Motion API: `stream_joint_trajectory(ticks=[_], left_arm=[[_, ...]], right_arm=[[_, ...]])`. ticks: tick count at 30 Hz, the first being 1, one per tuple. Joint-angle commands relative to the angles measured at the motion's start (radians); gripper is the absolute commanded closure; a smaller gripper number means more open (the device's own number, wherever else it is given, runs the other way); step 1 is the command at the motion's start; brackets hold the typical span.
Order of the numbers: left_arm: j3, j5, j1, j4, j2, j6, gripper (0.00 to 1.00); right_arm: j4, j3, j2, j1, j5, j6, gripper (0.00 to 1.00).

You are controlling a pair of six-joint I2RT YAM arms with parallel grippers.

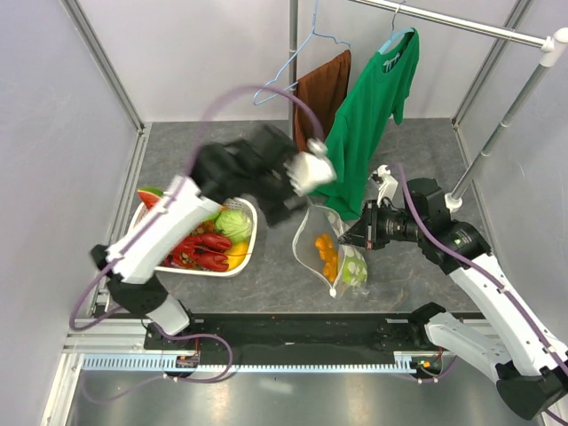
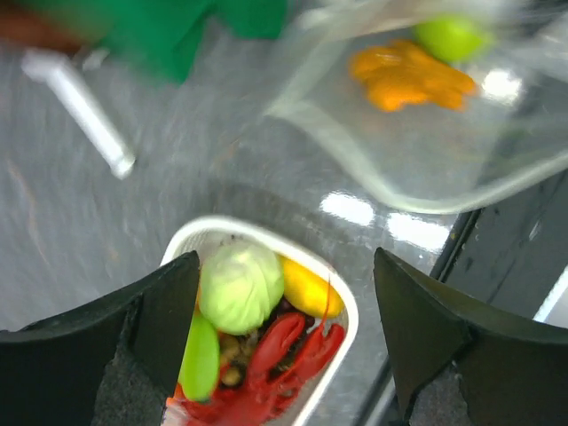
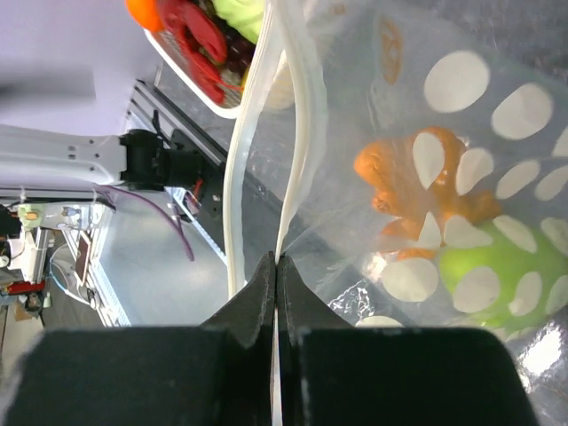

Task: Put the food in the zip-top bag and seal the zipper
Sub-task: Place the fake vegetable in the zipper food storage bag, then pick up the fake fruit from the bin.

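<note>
Below the left gripper, jaws wide and empty, sits the basket: one cabbage, one lobster, one yellow piece. Right gripper pinches the bag rim, and beyond its fingertips, inside: one orange piece, one green fruit.

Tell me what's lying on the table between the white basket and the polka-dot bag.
Nothing; just bare grey table separates the basket from the bag, as the top view shows.
</note>
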Motion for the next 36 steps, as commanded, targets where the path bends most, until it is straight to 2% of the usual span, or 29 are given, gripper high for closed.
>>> stream_joint_trajectory(ticks=[1,2,3,6,7,8,11,14,16,20,23,30,36], left_arm=[[-0.047,0.324,0.331,-0.031,-0.204,-0.113,0.13],[-0.089,0.336,0.393,-0.020,-0.240,-0.110,0.09],[-0.189,0.326,0.408,0.012,-0.323,-0.109,0.07],[-0.360,0.309,0.473,0.055,-0.465,-0.144,0.02],[-0.392,0.316,0.516,0.058,-0.494,-0.152,0.02],[-0.425,0.312,0.617,0.058,-0.519,-0.165,0.02],[-0.531,0.277,0.757,0.058,-0.606,-0.140,0.02],[-0.597,0.200,0.777,0.054,-0.627,-0.069,0.02],[-0.601,0.229,0.790,0.031,-0.585,0.004,0.01],[-0.580,0.218,0.796,0.043,-0.484,0.272,0.01],[-0.568,0.194,0.796,0.075,-0.420,0.391,0.03],[-0.603,0.177,0.796,0.179,-0.294,0.512,0.07],[-0.683,0.146,0.794,0.279,-0.263,0.552,0.08]], right_arm=[[-0.016,0.110,-0.017,-0.006,-0.035,-0.027,1.00],[-0.026,0.110,-0.018,-0.006,-0.031,-0.030,1.00],[-0.029,0.104,-0.025,-0.008,-0.028,-0.033,1.00],[-0.042,0.058,-0.041,-0.009,-0.009,-0.035,1.00],[-0.040,0.049,-0.045,-0.011,0.000,-0.035,1.00],[-0.042,0.029,-0.049,-0.011,0.006,-0.035,1.00],[-0.033,0.006,-0.055,-0.014,0.018,-0.037,1.00],[-0.022,-0.006,-0.052,-0.014,0.015,-0.033,1.00],[-0.016,-0.012,-0.048,-0.014,0.012,-0.030,1.00],[-0.013,-0.017,-0.042,-0.014,0.015,-0.027,1.00],[-0.016,-0.015,-0.046,-0.014,0.027,-0.030,1.00],[-0.023,-0.018,-0.043,-0.023,0.034,-0.035,1.00],[-0.019,-0.018,-0.028,-0.021,0.034,-0.035,1.00]])
